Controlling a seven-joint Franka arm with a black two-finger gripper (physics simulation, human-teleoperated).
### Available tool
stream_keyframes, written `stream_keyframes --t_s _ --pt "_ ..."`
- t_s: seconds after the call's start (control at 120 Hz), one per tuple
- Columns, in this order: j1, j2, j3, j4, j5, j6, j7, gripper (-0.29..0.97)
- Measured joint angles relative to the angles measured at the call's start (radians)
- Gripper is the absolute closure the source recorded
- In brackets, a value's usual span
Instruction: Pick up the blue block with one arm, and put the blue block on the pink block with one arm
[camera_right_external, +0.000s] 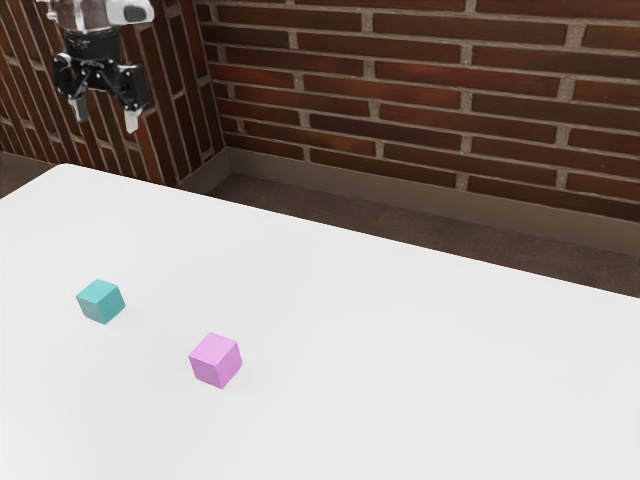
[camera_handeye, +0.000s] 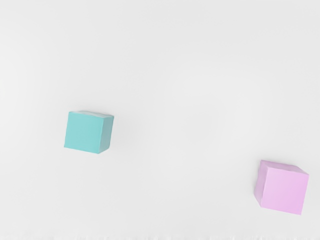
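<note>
A blue-green block (camera_right_external: 101, 301) rests on the white table (camera_right_external: 400, 340) toward the exterior view's left. A pink block (camera_right_external: 216, 360) sits on the table a short way to its right and nearer the front edge, apart from it. High above the table's far left corner hangs my gripper (camera_right_external: 103, 113), open, with nothing between its fingers. From the wrist camera, the blue-green block (camera_handeye: 88, 131) and the pink block (camera_handeye: 281, 186) both lie on the table far below the hand.
A red brick wall (camera_right_external: 420, 90) runs behind the table, with a dark floor strip (camera_right_external: 400, 210) between wall and table edge.
</note>
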Motion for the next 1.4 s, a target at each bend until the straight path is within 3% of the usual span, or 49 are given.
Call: stream_keyframes --t_s 0.142,0.267,0.525,0.817,1.167,1.4 --pt "0.257 -0.017 -0.222 -0.150 -0.015 0.041 0.013 0.00" --pt "0.298 -0.012 -0.271 -0.261 0.005 0.130 0.027 0.00" --pt "0.299 -0.023 -0.267 -0.483 0.077 0.340 0.043 0.00" --pt "0.297 -0.103 -0.190 -0.721 0.152 0.556 0.058 0.00" --pt "0.308 -0.103 -0.101 -0.876 0.190 0.746 0.116 0.00" --pt "0.317 -0.067 -0.062 -0.891 0.208 0.814 0.147 0.00"
